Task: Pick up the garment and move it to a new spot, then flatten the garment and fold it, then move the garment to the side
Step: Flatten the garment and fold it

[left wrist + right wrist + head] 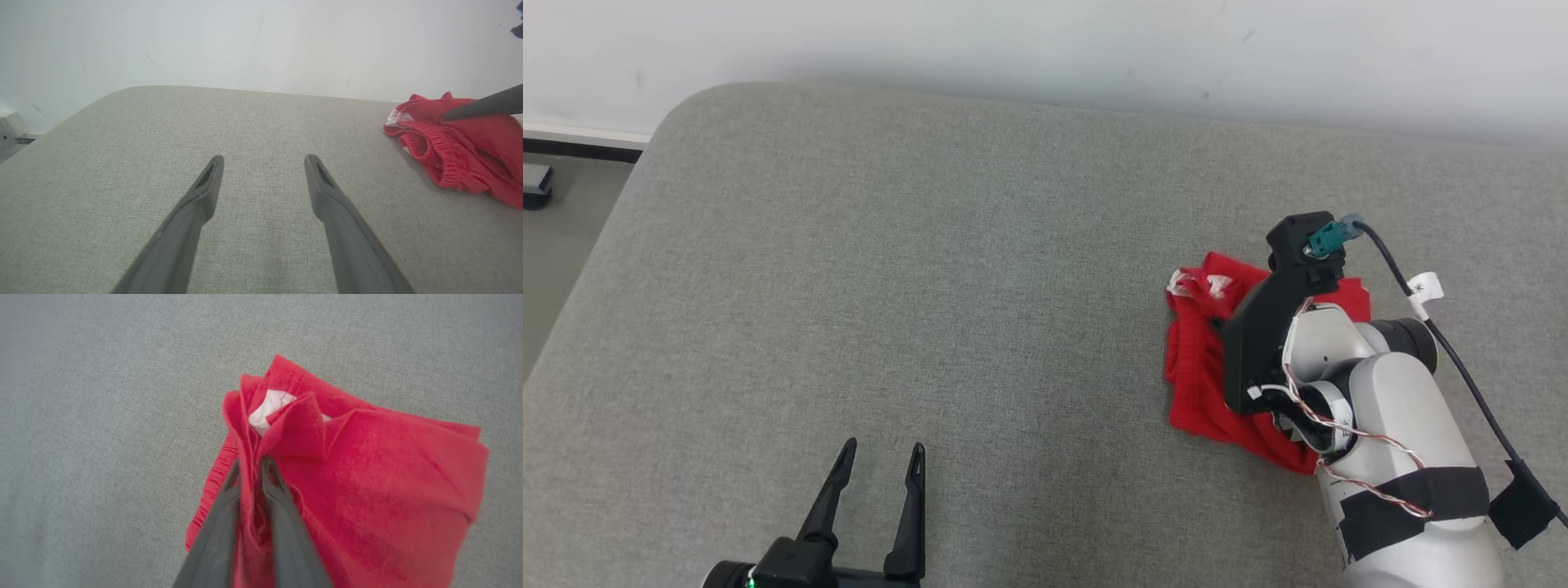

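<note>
Seemingly nearly done: right gripper [250, 463] narrowly pinches the folded-looking garment [388, 477] between its fingers, left gripper [882, 456] gapes empty; release remains.

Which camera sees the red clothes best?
The right wrist view: the red garment sits close up, a fold between the right gripper's fingers. In the head view the arm hides part; the left wrist view crops it.

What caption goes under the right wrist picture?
Right gripper pinching a fold of the red garment on the grey table top.
</note>
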Tool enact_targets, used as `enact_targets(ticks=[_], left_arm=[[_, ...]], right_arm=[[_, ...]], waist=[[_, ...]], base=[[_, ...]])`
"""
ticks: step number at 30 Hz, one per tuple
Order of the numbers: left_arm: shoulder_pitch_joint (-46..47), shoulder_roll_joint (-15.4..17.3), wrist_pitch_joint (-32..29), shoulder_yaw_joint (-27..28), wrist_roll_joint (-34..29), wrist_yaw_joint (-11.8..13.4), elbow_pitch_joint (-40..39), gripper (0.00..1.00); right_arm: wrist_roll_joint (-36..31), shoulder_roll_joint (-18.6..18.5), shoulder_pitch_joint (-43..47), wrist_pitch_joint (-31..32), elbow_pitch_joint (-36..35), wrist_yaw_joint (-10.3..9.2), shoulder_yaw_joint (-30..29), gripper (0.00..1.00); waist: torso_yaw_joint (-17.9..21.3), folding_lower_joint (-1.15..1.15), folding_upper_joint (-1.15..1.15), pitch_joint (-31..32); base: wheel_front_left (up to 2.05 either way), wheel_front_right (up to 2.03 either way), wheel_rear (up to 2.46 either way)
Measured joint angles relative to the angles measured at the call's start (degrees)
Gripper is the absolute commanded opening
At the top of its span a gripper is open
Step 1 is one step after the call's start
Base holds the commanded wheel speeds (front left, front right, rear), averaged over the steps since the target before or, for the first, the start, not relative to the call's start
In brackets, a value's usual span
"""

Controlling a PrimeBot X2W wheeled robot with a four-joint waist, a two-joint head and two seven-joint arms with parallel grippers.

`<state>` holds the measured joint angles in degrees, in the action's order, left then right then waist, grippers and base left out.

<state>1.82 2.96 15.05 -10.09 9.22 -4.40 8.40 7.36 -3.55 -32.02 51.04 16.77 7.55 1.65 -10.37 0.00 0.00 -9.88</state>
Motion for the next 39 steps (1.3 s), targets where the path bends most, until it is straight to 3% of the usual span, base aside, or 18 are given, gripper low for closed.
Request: enact_targets(ticks=[10,15,21,26,31,32,33,34,39], left_arm=[[0.12,-0.01,0.00,0.33,0.19,0.34,-0.13,1.00],[-0.34,-0.01,0.00,0.36,0.18,0.36,-0.32,1.00],[-0.67,-0.02,0.00,-0.04,0.32,0.62,-0.43,1.00],[-0.69,-0.02,0.00,-0.42,0.70,0.87,-0.57,1.00],[-0.67,-0.02,0.00,-0.44,0.77,0.88,-0.63,1.00],[-0.65,-0.02,0.00,-0.44,0.77,0.87,-0.59,1.00],[-0.60,-0.02,0.00,-0.48,0.77,0.87,-0.59,1.00],[-0.53,-0.02,0.00,-0.51,0.77,0.86,-0.56,1.00],[-0.10,-0.02,0.00,-0.60,0.74,0.80,-0.35,1.00]], right_arm=[[8.57,0.01,-2.28,-7.78,-4.72,0.00,-0.42,1.00],[7.51,-3.30,-1.20,-10.83,-8.28,0.00,-3.26,1.00],[4.77,-6.26,6.27,-13.40,-11.14,0.00,-9.62,1.00],[3.14,-6.11,13.06,-14.89,-12.10,0.00,-13.73,1.00],[2.27,-3.98,17.04,-17.92,-12.41,0.00,-13.24,1.00],[2.16,-3.47,17.47,-18.72,-12.28,0.00,-12.81,0.86],[2.05,-3.19,17.72,-19.54,-12.02,0.00,-12.24,0.40],[1.68,-3.09,17.89,-20.39,-11.60,0.00,-11.58,0.01],[-0.94,-2.68,17.28,-25.08,-8.84,0.00,-7.71,0.00]], waist=[[0.61,0.00,0.00,0.94],[0.97,0.00,0.00,1.82],[1.46,0.00,0.00,2.61],[1.66,0.00,0.00,2.53],[1.84,0.00,0.00,2.07],[1.85,-0.01,0.00,1.94],[1.84,0.00,0.00,1.80],[1.81,-0.01,0.00,1.66],[1.46,0.00,0.00,0.96]], base=[[0.00,0.00,0.00],[0.00,0.00,0.00],[0.00,0.00,0.00],[0.00,0.00,0.00],[0.00,0.00,0.00],[0.00,0.00,0.00],[0.00,0.00,0.00],[0.00,0.00,0.00],[0.00,0.00,0.00]])
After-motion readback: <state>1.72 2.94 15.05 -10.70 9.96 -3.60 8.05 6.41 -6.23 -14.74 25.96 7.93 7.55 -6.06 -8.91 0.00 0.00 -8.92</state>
